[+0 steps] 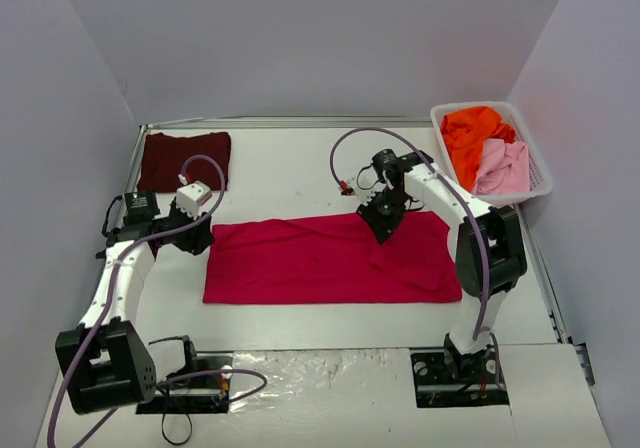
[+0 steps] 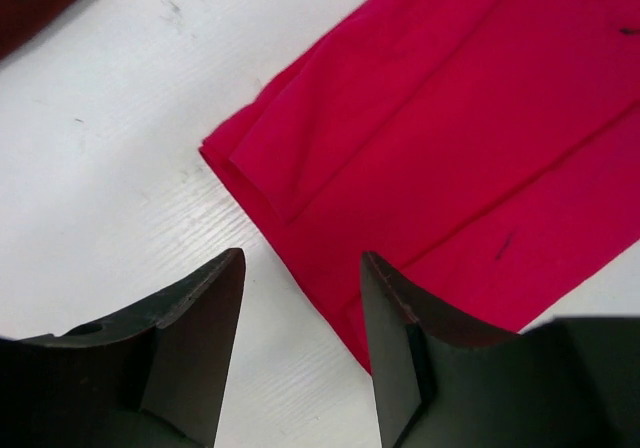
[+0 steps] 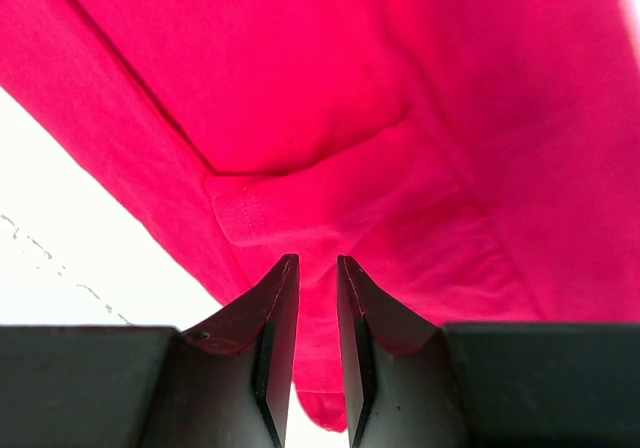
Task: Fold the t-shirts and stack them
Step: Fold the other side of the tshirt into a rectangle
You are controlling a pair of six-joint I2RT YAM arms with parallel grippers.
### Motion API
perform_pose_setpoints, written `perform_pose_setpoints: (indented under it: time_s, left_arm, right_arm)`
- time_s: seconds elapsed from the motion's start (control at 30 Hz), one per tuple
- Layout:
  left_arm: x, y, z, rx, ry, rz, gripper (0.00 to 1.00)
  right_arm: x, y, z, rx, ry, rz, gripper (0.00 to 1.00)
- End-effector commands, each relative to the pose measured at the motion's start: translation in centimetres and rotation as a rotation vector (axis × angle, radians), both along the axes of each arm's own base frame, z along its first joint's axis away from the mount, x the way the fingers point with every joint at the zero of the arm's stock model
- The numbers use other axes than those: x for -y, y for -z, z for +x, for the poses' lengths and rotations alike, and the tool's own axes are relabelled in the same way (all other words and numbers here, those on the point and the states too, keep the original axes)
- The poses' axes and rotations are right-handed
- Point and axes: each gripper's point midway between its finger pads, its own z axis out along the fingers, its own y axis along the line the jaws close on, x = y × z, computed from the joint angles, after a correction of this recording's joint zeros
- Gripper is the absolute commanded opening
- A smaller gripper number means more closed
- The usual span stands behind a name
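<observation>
Watching the crimson-red t-shirt (image 1: 330,263) lying flat as a wide band on the table (image 1: 300,163), I have the left gripper (image 2: 300,268) hovering just off its left end. Its fingers are released and spread, with nothing between them, above the layered corner. The right gripper (image 3: 318,263) is at the shirt's far edge, right of its middle, fingers drawn almost together with only a slit left. No fold of cloth is pinched there, but I cannot tell whether the tips rest on the fabric. My worry is a one-ply grab: if either side catches only the top layer, a lift would peel the layers apart and spoil the fold. The left could also close on bare table and miss the corner. A small hemmed flap just beyond the right fingertips could bunch. The maroon t-shirt (image 1: 185,160) lies folded beyond the red shirt's far-left corner. The orange t-shirt (image 1: 470,133) and pink t-shirt (image 1: 503,166) sit in the basket (image 1: 540,183) off its far right. From above, the wrist hides the right tips, and I cannot count the layers.
</observation>
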Motion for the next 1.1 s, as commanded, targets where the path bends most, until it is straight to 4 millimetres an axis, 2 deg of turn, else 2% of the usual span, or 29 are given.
perform_pose_setpoints:
  time_s: [0.0, 0.17, 0.2, 0.27, 0.3, 0.37, 0.4, 0.53, 0.6, 0.63, 0.67, 0.73, 0.77, 0.87, 0.97, 1.07]
  left_arm:
    - [0.5, -0.4, 1.7, -0.002, 0.052, -0.040, 0.49]
    - [-0.2, 1.4, 4.5, -0.059, 0.045, -0.042, 0.50]
    - [-0.3, 2.6, 5.0, -0.100, 0.043, -0.052, 0.55]
    - [-0.6, 2.3, 6.5, -0.095, 0.043, -0.055, 0.58]
    - [-0.6, 3.2, 7.0, -0.123, 0.042, -0.065, 0.59]
    - [-0.9, 3.0, 8.5, -0.107, 0.033, -0.065, 0.59]
    - [-1.0, 3.8, 8.9, -0.124, 0.030, -0.068, 0.59]
    - [-1.2, 4.0, 10.9, -0.123, 0.030, -0.083, 0.59]
    - [-1.1, 4.6, 11.3, -0.138, 0.031, -0.095, 0.59]
    - [-1.1, 4.5, 11.6, -0.133, 0.030, -0.103, 0.59]
    - [-1.0, 4.8, 11.7, -0.140, 0.031, -0.109, 0.59]
    - [-0.7, 4.9, 11.7, -0.146, 0.040, -0.124, 0.59]
    - [-0.7, 5.1, 11.8, -0.151, 0.041, -0.129, 0.59]
    - [-0.3, 5.1, 11.6, -0.160, 0.056, -0.155, 0.59]
    - [0.0, 5.3, 11.5, -0.171, 0.058, -0.172, 0.59]
    - [0.2, 5.5, 11.4, -0.178, 0.063, -0.184, 0.58]
  right_arm:
    - [0.7, -1.9, 0.1, -0.002, 0.002, -0.022, 0.19]
    - [0.6, -0.3, 0.0, -0.052, -0.005, -0.025, 0.18]
    - [0.7, -0.1, 0.0, -0.058, -0.003, -0.026, 0.18]
    - [0.9, 0.4, 0.0, -0.070, -0.004, -0.031, 0.18]
    - [0.9, 0.6, 0.1, -0.074, -0.003, -0.029, 0.18]
    - [0.9, 1.1, 0.2, -0.090, -0.001, -0.028, 0.18]
    - [1.1, 1.5, 0.3, -0.100, 0.002, -0.033, 0.18]
    - [0.7, 2.3, 1.4, -0.105, 0.008, -0.030, 0.11]
    - [0.4, 2.5, 1.8, -0.108, 0.005, -0.031, 0.07]
    - [0.0, 1.8, 2.7, -0.082, 0.002, -0.017, 0.02]
    - [-0.2, 1.6, 3.0, -0.078, -0.004, -0.012, 0.00]
    - [-0.8, 0.9, 3.3, -0.080, -0.030, 0.003, 0.00]
    - [-1.6, -0.2, 4.2, -0.054, -0.040, 0.035, 0.00]
    - [-2.9, -1.0, 5.3, -0.031, -0.063, 0.058, 0.00]
    - [-3.6, -0.7, 5.9, -0.029, -0.065, 0.056, 0.00]
    - [-4.1, 1.2, 5.8, -0.075, -0.068, 0.047, 0.00]
